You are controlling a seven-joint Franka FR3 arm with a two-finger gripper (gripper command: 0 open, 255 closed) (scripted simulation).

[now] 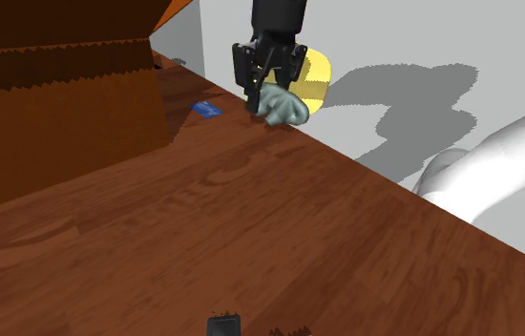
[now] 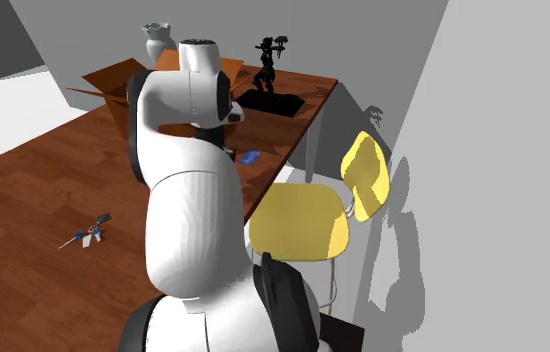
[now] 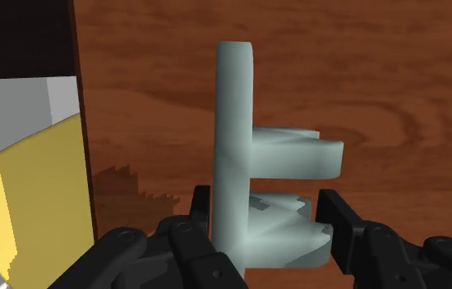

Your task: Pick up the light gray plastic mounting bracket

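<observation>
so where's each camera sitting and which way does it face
Shoulder view: beside the stand, looking down the table at the end effector clasping the bracket; arm shows lower right.
Second exterior view: behind and above the robot, facing the table; arm's back shows.
Wrist view: on the hand, looking at the bracket; both fingers show.
All share the yellow chair.

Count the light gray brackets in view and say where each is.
1: the bracket, clasped in the tool at the table edge beside the yellow chair. The arm may hide others.
</observation>
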